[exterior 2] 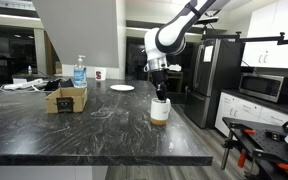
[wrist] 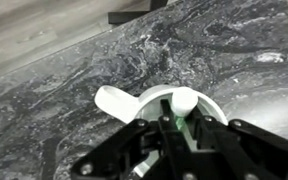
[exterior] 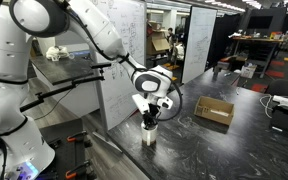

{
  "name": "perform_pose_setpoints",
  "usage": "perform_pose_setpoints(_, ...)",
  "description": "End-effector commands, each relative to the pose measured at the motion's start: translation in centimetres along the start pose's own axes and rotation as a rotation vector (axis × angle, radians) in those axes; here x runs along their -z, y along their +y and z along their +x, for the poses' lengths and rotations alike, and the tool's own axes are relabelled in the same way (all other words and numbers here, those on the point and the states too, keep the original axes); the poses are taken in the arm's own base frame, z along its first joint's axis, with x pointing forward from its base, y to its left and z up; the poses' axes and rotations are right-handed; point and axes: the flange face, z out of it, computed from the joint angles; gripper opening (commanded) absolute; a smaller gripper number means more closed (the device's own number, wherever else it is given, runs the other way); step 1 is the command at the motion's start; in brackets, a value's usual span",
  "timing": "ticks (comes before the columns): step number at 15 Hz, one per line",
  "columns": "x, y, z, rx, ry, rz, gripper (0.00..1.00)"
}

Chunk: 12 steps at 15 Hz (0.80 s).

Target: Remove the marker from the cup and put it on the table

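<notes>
the arm reaches in from the upper side of an exterior view, bends at the elbow and turns its wrist straight down, so the gripper [exterior: 149, 110] hangs upright directly over the cup [exterior: 150, 134]; from the opposite side the same pose shows, with the gripper [exterior 2: 158, 90] pointing down onto the cup [exterior 2: 160, 111] near the table's edge. the cup stands upright on the dark mottled table [exterior: 219, 150], well apart from the cardboard box [exterior: 214, 110] and in front of the whiteboard [exterior: 119, 55]. in the wrist view the gripper [wrist: 181, 120] fills the lower part, its black fingers [wrist: 199, 128] drawn narrow and dipped to the white rim of the cup [wrist: 149, 97], with the table [wrist: 184, 50] around it. a white-ended stick, seemingly the marker [wrist: 169, 120], stands between the fingers inside the cup's mouth, but whether the fingers actually press on it cannot be told. in an exterior view a bottle [exterior 2: 80, 72] and a plate [exterior 2: 122, 88] sit farther back on the table [exterior 2: 84, 135], beyond the box [exterior 2: 66, 99]
</notes>
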Motion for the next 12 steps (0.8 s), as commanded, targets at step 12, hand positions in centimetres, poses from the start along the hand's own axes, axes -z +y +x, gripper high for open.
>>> perform_pose_setpoints(12, 12.5, -4.4, -3.6, 0.125, 0.25, -0.004, 0.05)
